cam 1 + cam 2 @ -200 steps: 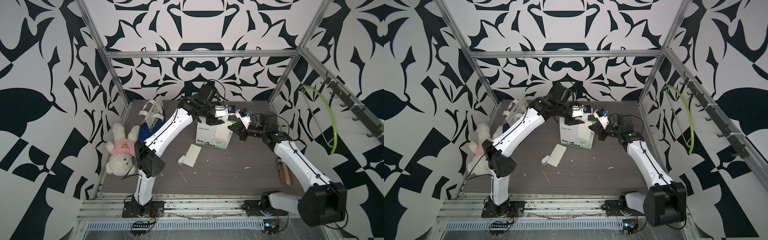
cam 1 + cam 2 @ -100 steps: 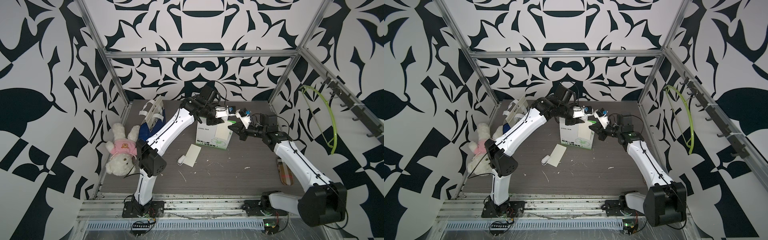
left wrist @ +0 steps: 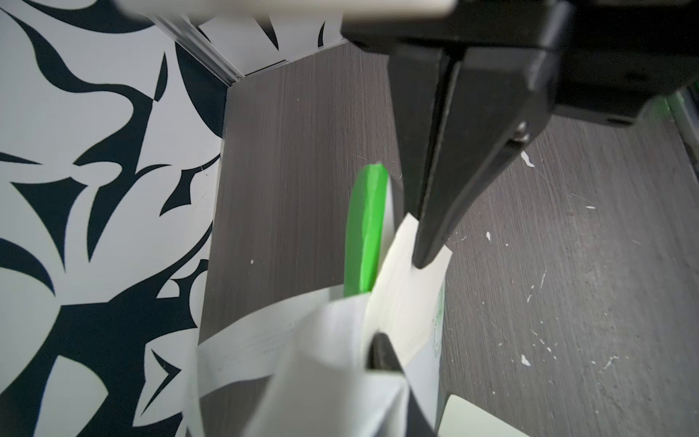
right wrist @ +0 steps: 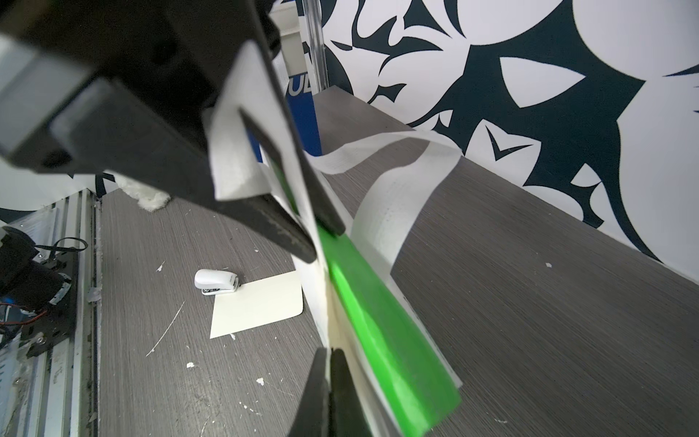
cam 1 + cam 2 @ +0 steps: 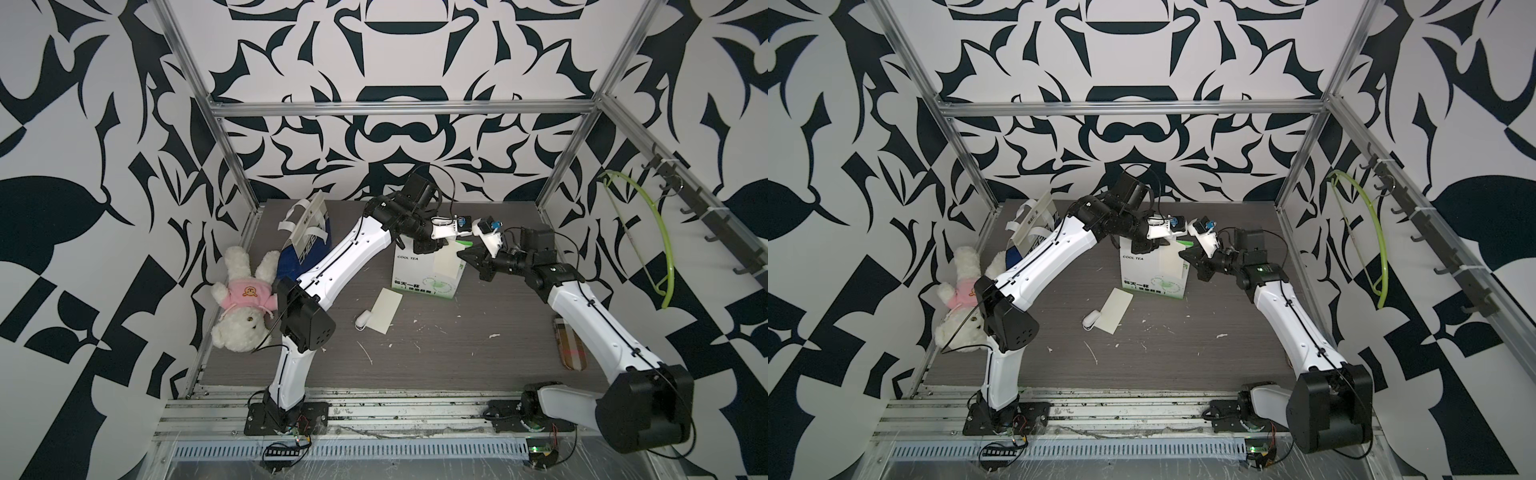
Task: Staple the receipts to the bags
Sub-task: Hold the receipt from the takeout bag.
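In both top views, the COOL TEA bag [image 5: 411, 270] is standing upright near the middle of the table [image 5: 478, 340]; the clamped receipt [image 5: 446, 262] is lying flat against its front wall, top edge at the rim, where a staple would need to pass through both layers; the left gripper [image 5: 434, 248] and right gripper [image 5: 463, 253] are meeting at that rim from opposite sides, apparently steadying paper and bag together. The loose receipt [image 5: 1115, 309] is lying on the table with the stapler [image 5: 1091, 320] touching its corner; the navy bag [image 5: 309, 249] is waiting at the back, beside the teddy bear [image 5: 245, 299].

Left wrist view: the right fingers [image 3: 472, 151] are pressing together, tips pinching the clamped receipt's corner beside the green gusset [image 3: 367, 227].

Right wrist view: the left fingers [image 4: 264, 223] are closing over the bag's rim; judging by this, stapling is not yet starting, since neither gripper is carrying the stapler.
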`<state>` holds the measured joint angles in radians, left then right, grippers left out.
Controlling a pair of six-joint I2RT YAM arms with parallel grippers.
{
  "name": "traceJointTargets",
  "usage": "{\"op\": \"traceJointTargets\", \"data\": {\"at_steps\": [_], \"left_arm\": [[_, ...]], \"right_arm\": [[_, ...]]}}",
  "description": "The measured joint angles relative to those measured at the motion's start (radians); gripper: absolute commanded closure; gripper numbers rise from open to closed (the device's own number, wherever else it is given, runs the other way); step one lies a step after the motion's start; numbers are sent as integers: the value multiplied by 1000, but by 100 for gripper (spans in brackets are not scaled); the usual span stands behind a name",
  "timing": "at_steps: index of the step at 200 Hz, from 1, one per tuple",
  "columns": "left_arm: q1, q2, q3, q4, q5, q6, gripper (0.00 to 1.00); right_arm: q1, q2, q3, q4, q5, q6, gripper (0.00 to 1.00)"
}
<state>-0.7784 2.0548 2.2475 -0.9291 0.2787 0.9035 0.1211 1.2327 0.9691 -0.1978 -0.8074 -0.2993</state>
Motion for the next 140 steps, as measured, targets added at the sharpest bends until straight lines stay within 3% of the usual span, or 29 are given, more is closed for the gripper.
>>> {"op": "traceJointTargets", "data": {"at_steps": [15,37,59,115,140], "left_arm": [[-1,0,0,-4,2,2,100],[-1,0,0,-5,3,6,100],[0,1,0,-3,-10,6,100],[0,4,16,1,-64,-18,100],[11,5,17,33,-90,-65,100]], "right_arm": [[0,0,0,-1,6,0,97],[-1,0,0,-5,34,11,57],[-2,-8,0,-25,81,29,36],[-25,-201,0,-197,290,188,32],[-26,-300,0,-274,335,278,43]]}}
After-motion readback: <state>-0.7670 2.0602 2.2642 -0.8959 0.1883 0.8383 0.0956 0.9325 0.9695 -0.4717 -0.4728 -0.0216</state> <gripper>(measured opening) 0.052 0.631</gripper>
